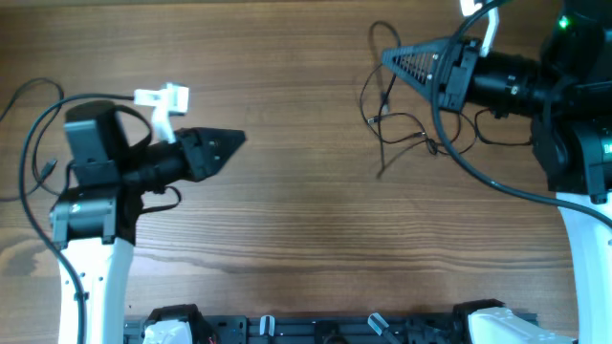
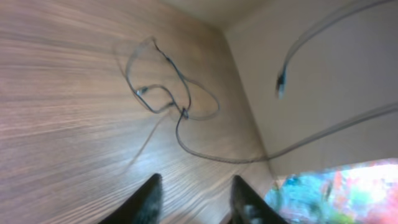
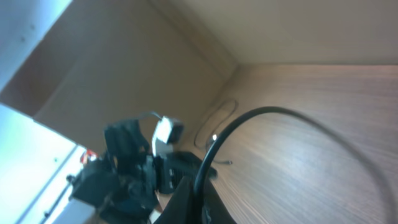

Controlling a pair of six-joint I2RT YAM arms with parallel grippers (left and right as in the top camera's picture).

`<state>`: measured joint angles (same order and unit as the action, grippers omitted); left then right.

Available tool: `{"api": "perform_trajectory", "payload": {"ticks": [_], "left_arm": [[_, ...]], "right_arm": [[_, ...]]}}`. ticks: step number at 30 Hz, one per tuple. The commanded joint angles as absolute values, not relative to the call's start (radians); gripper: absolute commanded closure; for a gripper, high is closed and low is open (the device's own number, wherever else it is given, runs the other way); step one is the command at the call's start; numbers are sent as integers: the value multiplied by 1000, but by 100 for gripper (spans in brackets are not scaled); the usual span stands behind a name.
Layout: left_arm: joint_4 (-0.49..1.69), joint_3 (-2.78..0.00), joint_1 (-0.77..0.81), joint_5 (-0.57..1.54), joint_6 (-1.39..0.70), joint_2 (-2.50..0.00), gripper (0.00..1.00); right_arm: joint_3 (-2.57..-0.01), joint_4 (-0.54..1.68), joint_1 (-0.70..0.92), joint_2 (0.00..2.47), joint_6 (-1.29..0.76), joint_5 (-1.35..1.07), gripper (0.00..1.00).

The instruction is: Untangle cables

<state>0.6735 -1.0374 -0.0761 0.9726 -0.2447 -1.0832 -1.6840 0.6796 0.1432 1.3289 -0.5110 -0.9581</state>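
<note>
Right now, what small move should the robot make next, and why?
Probably ease the left gripper rightward toward the cables. Its jaws stand open and empty, well short of the tangle, while the right gripper, jaws shut, sits at the tangle's upper edge.

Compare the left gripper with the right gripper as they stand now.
The left gripper has its fingers apart with nothing between them; the right gripper is shut. The left gripper hangs over the table, away from the cables; the right gripper sits at the tangle's upper edge. Both point inward, toward each other.
</note>
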Motion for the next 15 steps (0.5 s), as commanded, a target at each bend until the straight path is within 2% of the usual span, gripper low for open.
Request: {"api": "perform_trajectory", "payload": {"ticks": [1, 3, 7, 11, 15], "left_arm": [[643, -1053, 9, 1024, -129, -1100, 45], [608, -1053, 62, 1114, -34, -1100, 38], [515, -1053, 178, 1159, 23, -1100, 32], [363, -1053, 297, 1148, 20, -1134, 31], [170, -1053, 411, 1066, -89, -1236, 30]], "right_arm": [[-1702, 612, 154, 1298, -691, -917, 96], [-1702, 572, 154, 1298, -745, -921, 96], [-1702, 545, 154, 1298, -769, -933, 96], [-1702, 534, 154, 1299, -778, -952, 96], [-1702, 534, 154, 1299, -778, -987, 96]]}}
